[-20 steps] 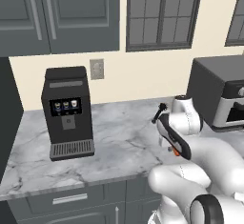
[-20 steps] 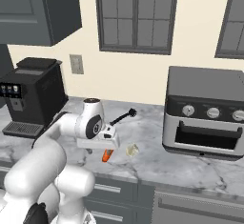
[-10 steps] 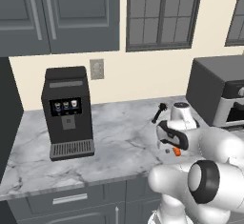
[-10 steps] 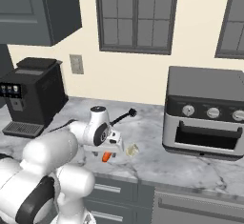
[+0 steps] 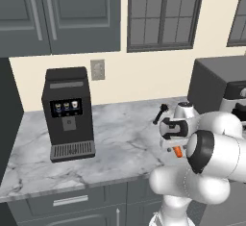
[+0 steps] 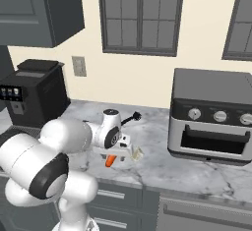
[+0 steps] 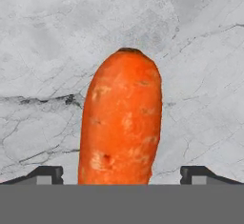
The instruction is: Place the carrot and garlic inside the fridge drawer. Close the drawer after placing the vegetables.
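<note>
Jaws wide, nothing held. Gripper (image 7: pixel 121 175) straddling carrot (image 7: pixel 121 120) near worktop (image 7: pixel 43 42) front edge; long axis crosswise to closing line.

1. A home kitchen (rendered, not filmed): a grey-veined marble counter (image 5: pixel 120 143) lies under the gripper (image 6: pixel 123 151).
2. A black coffee machine (image 5: pixel 67 114) stands well to the gripper's left, a toaster oven (image 6: pixel 211 117) to its right.
3. Dark grey cabinets (image 5: pixel 57 13) and paned windows (image 6: pixel 140 14) hang above and beyond it.
</note>
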